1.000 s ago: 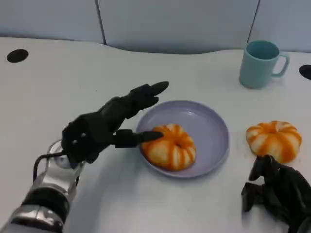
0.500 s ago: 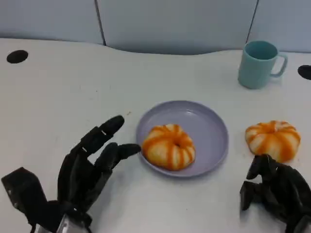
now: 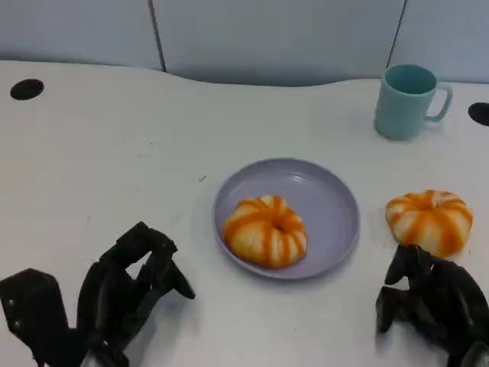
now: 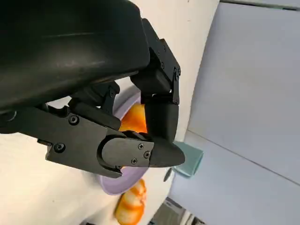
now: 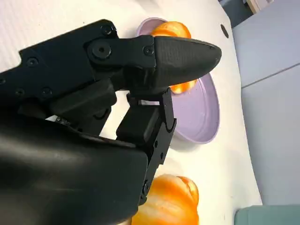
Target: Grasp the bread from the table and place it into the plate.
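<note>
**A:** Nearest us, the left hand (image 3: 126, 294) has pulled right back from the plate and now hovers above the table, fingers curled in, holding nothing. A second ago it was stretched out, fingertips on the bread.

**B:** So that's a release. The bread (image 3: 265, 231) lies in the plate (image 3: 328, 195), towards its near left side, with no hand on it. I'd call that placement done.

**A:** And the right hand (image 3: 432, 306)?

**B:** Parked at the near right edge, same spot as before, fingers curled loosely with nothing in them. Just beyond it, a second bread (image 3: 429, 219) sits on the bare table, close to the fingertips but apart.

**A:** Textures, then. Both breads are round and puffy, pumpkin-shaped, with orange and pale stripes and a dimple on top. They look soft and a little glossy.

**B:** The plate is shallow, smooth, pale lilac, with a raised rim. The table (image 3: 114, 145) is matte white.

**A:** Furthest back, a teal mug (image 3: 406, 101), smooth and glazed, handle to the right, well apart from everything.
</note>
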